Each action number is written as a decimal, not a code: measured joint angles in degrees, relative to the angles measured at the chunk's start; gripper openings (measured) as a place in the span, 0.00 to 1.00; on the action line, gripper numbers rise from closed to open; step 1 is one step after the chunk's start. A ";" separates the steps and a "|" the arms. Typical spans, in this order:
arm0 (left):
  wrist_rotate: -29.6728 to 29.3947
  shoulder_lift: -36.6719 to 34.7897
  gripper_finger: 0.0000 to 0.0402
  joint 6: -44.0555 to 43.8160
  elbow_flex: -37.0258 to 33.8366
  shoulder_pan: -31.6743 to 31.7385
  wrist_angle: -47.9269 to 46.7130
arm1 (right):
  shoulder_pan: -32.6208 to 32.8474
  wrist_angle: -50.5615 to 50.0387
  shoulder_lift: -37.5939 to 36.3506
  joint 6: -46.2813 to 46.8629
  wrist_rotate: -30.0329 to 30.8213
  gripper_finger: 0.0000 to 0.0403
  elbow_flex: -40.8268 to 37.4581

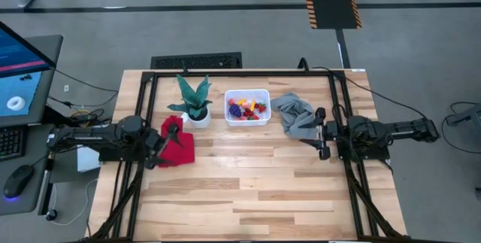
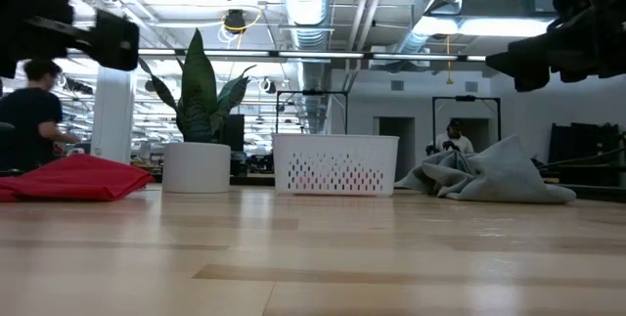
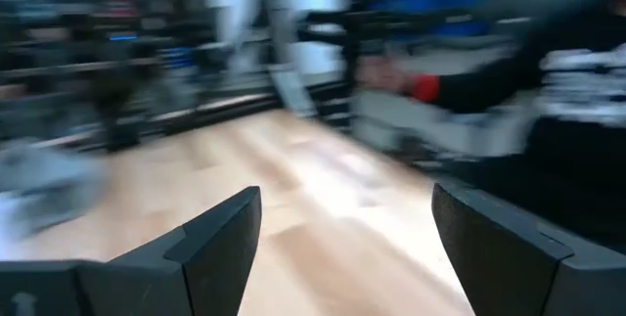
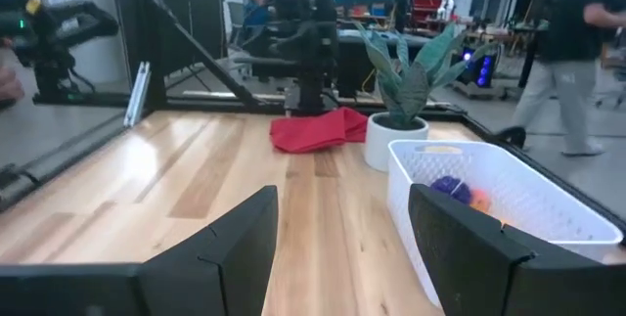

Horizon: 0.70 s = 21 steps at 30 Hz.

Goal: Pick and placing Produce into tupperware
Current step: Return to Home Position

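Observation:
The tupperware [image 1: 246, 106], a white perforated bin, stands at the table's far middle. The produce [image 1: 246, 110] lies inside it as small red, yellow and purple pieces. In the right wrist view the tupperware [image 4: 509, 199] shows a purple piece [image 4: 450, 187] inside. My left gripper [image 1: 171, 134] hangs level at the table's left, over a red cloth, open with nothing between its fingers [image 3: 225, 238]. My right gripper [image 1: 322, 132] hangs level at the table's right beside a grey cloth, open and empty [image 4: 342, 208]. Both are well apart from the tupperware.
A red cloth [image 1: 180, 149] lies flat at the left. A potted plant [image 1: 194, 101] stands just left of the tupperware, and a crumpled grey cloth [image 1: 294, 115] lies to its right. A black frame [image 1: 240, 72] borders the table. The near half shows bare wood. People stand in the room beyond.

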 joint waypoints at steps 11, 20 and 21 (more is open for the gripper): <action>-19.31 0.81 0.73 -2.05 0.00 0.97 -0.71 | 0.00 0.39 0.00 -0.17 -0.01 0.63 0.00; -23.67 0.82 0.73 -9.77 0.00 0.91 2.66 | 0.00 3.32 0.00 1.88 -0.02 0.63 -0.02; -25.31 0.81 0.73 -9.28 0.00 0.93 2.58 | 0.00 3.57 0.00 1.88 -0.02 0.63 -0.02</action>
